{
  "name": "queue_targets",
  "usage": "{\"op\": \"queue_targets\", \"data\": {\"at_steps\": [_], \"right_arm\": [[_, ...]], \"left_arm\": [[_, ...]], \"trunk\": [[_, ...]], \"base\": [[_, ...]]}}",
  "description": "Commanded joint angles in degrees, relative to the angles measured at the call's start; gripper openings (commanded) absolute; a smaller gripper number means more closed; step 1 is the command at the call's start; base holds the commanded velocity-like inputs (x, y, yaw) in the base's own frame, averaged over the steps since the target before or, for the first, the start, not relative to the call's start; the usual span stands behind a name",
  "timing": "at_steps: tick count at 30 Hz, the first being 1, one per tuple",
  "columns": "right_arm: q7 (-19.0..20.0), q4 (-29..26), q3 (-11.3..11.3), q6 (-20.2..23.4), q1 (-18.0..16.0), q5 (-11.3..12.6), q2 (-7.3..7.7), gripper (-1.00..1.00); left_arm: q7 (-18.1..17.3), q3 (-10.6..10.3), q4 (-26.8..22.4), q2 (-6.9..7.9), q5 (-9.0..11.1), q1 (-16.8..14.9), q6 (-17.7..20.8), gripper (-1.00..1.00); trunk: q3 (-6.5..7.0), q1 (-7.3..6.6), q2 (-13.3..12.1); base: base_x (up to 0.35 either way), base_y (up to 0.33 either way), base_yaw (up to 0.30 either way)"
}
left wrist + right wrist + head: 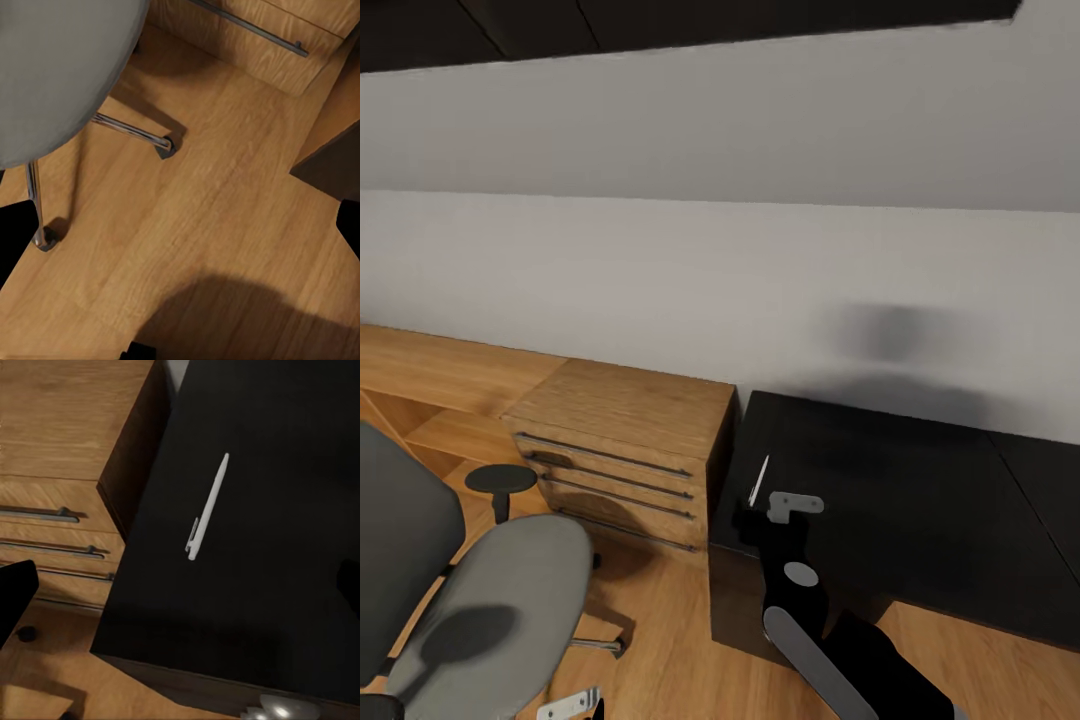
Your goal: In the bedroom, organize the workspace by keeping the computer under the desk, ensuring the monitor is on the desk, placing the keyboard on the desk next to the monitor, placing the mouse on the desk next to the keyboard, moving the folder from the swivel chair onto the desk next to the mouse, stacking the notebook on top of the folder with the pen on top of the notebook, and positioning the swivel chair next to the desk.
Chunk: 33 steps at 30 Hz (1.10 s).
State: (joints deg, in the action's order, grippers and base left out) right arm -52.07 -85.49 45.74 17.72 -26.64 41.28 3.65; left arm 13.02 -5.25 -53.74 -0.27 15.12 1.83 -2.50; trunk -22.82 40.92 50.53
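The pen (pixel 759 481) lies on the black table (pixel 920 500), near its left edge, lower centre of the head frame. Its long axis runs nearly up-down there, leaning slightly right at the top. The right claw (pixel 792 505) hovers just beside it, to the pen's right and a little lower, so the right arm is clearly nearer. Whether that claw is spread or pressed together, I cannot tell. The left claw (pixel 570 705) sits at the bottom edge beside the chair (pixel 490 610); its state is also unclear.
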Motion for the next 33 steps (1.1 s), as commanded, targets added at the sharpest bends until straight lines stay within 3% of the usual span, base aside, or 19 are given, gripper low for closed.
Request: {"op": "queue_targets", "data": {"at_steps": [1,9,15,18,19,21,24,26,29,33], "right_arm": [[-0.4,-0.1,0.1,0.4,-0.1,0.2,0.04,1.0],[-0.2,0.1,0.1,0.4,-0.1,0.2,0.06,1.0],[1.6,6.3,0.5,-1.1,-0.1,-1.9,-0.68,1.0],[3.8,10.3,0.5,-3.4,-0.1,-6.4,-2.09,1.0],[5.4,12.5,0.3,-4.4,-0.1,-9.2,-2.75,1.0],[10.0,18.4,-0.5,-5.9,-0.3,-14.4,-4.38,1.0],[13.2,24.8,-2.3,-6.5,-1.5,-16.4,-6.3,1.0],[13.9,26.8,-3.0,-6.6,-2.7,-16.8,-6.77,1.0],[15.5,31.1,-4.1,-7.0,-6.3,-17.1,-7.36,1.0],[20.5,37.9,-4.9,-7.8,-10.1,-17.1,-7.67,1.0]], "left_arm": [[0.3,-0.2,-0.1,0.02,0.6,0.0,-0.2,1.0],[0.3,-0.2,-0.1,0.0,0.6,0.0,-0.2,1.0],[0.3,-0.3,-0.1,-0.2,-0.5,0.0,-0.3,1.0],[0.3,-0.6,-0.2,-0.38,-2.3,0.0,-0.6,1.0],[0.4,-1.2,-0.2,-0.48,-3.2,0.1,-0.8,1.0],[0.5,-4.9,-0.9,-0.89,-4.7,0.1,-1.2,1.0],[1.2,-7.7,-4.9,-1.05,-5.1,0.1,-0.9,1.0],[1.9,-8.2,-6.9,-1.08,-5.2,0.2,-0.6,1.0],[3.9,-8.8,-12.0,-1.08,-5.2,0.3,2.3,1.0],[5.2,-8.9,-21.2,-1.01,-5.1,0.3,11.9,1.0]], "trunk": [[-0.06,0.01,0.0],[-0.08,0.01,0.0],[-0.08,0.01,0.0],[-0.08,0.01,0.0],[-0.08,0.01,0.0],[-0.08,0.01,0.0],[-0.08,0.01,0.0],[-0.08,0.01,0.0],[-0.08,0.01,0.0],[-0.08,0.01,0.0]], "base": [[0.0,0.0,0.025],[0.0,0.0,0.006],[0.0,0.0,0.0],[0.0,0.0,0.0],[0.0,0.0,0.0],[0.0,0.0,0.0],[0.0,0.0,0.0],[0.0,0.0,0.0],[0.0,0.0,0.0],[0.0,0.0,0.0]]}}
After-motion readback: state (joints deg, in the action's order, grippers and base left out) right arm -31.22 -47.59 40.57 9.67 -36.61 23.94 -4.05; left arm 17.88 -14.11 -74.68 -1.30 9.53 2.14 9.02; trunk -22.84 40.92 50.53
